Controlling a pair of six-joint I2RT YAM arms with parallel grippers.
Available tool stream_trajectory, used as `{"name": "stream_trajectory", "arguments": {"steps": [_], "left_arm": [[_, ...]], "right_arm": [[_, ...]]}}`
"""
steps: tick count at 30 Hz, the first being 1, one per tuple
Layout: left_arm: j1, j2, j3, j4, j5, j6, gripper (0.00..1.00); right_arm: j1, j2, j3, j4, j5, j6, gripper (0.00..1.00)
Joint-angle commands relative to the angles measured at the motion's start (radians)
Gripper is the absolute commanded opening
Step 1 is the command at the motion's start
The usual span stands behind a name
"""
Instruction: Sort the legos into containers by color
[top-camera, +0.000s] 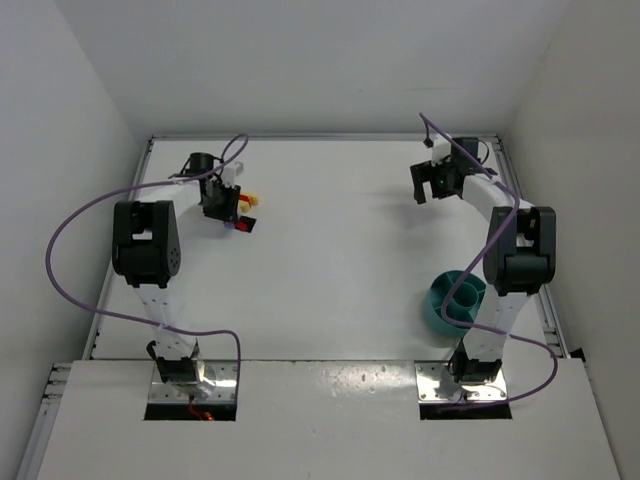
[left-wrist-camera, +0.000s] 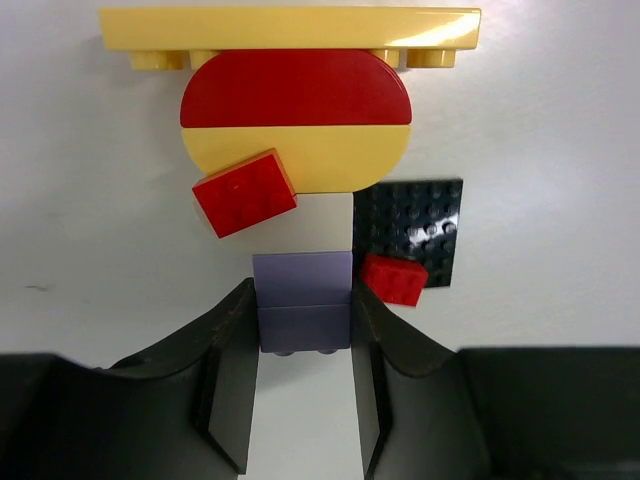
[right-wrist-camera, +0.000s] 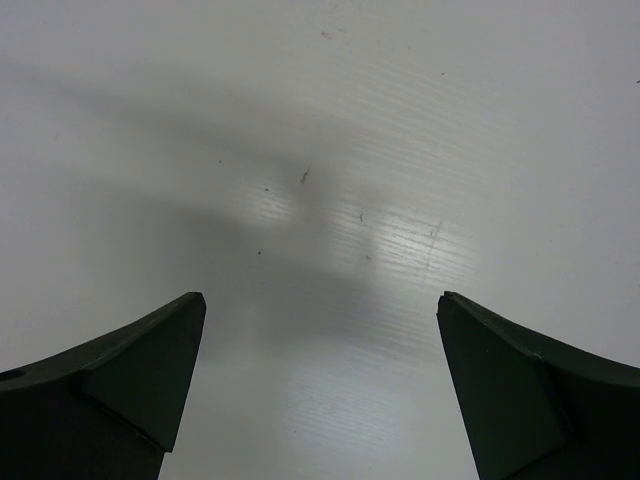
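From above, the left arm reaches to the far left part of the tabletop (top-camera: 330, 260). The left fingers (top-camera: 231, 209) are down at a small cluster of bricks, of which a yellow piece (top-camera: 251, 200) and a red piece (top-camera: 246, 226) show just beside them. The right arm stretches toward the far right, and the right fingers (top-camera: 430, 192) hang over bare tabletop, well apart from the bricks. The teal bowl (top-camera: 436, 300) stands near the right arm's base, partly hidden by that arm. No brick can be made out inside it.

In the left wrist view, the two dark fingers are clamped on a purple brick (left-wrist-camera: 303, 300), one finger touching each side. The brick is tipped on its side. Beyond it lie a yellow half-round (left-wrist-camera: 310, 160) and a red half-round (left-wrist-camera: 295, 88), joined along their straight edges. A long yellow plate (left-wrist-camera: 290, 28) lies across the far side. A tilted red brick (left-wrist-camera: 245, 192) overlaps the yellow half-round's near left edge. To the right, a black plate (left-wrist-camera: 420, 225) carries a small red brick (left-wrist-camera: 393, 279) at its near left corner.

In the right wrist view, the fingers stand wide apart, with nothing but white tabletop between them.
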Motion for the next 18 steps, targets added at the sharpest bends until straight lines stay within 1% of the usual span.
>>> {"name": "stream_trajectory", "arguments": {"steps": [1,2,3,7,9,10,11,12,13,14,15,16,17,18], "left_arm": [[-0.008,-0.089,-0.058,0.000,0.147,0.040,0.33],[-0.008,-0.104,-0.068,0.000,0.204,0.055,0.33],[-0.008,-0.136,-0.080,-0.018,0.304,0.083,0.33],[-0.008,-0.184,-0.092,-0.055,0.463,0.106,0.30],[-0.008,-0.195,-0.101,-0.082,0.511,0.129,0.28],[0.001,-0.195,-0.101,-0.107,0.570,0.141,0.27],[0.001,-0.186,-0.101,-0.118,0.607,0.141,0.27],[0.029,-0.164,-0.092,-0.131,0.650,0.141,0.27],[0.040,-0.149,-0.092,-0.159,0.742,0.141,0.26],[0.049,-0.131,-0.083,-0.174,0.782,0.141,0.26],[0.067,-0.092,-0.069,-0.193,0.814,0.141,0.24],[0.076,-0.072,-0.069,-0.235,0.877,0.158,0.23],[0.077,-0.052,-0.057,-0.259,0.905,0.176,0.20],[0.092,-0.022,-0.046,-0.278,0.928,0.199,0.20]], "right_arm": [[0.012,-0.029,-0.016,0.028,-0.030,-0.008,1.00],[0.012,-0.038,-0.017,0.028,-0.030,-0.008,1.00],[0.012,-0.038,-0.027,0.028,-0.030,-0.008,1.00],[0.012,-0.047,-0.036,0.028,-0.048,-0.008,1.00],[0.012,-0.047,-0.047,0.019,-0.057,-0.008,1.00],[0.012,-0.056,-0.047,0.019,-0.057,-0.008,1.00],[0.021,-0.056,-0.047,0.019,-0.057,-0.008,1.00],[0.021,-0.056,-0.047,0.019,-0.068,-0.008,1.00],[0.021,-0.056,-0.047,0.019,-0.068,-0.008,1.00],[0.021,-0.056,-0.047,0.010,-0.068,-0.008,1.00],[0.021,-0.056,-0.047,0.010,-0.077,-0.008,1.00],[0.021,-0.056,-0.047,0.010,-0.077,-0.008,1.00],[0.031,-0.056,-0.047,0.010,-0.089,-0.008,1.00],[0.031,-0.056,-0.047,0.001,-0.090,-0.017,1.00]]}}
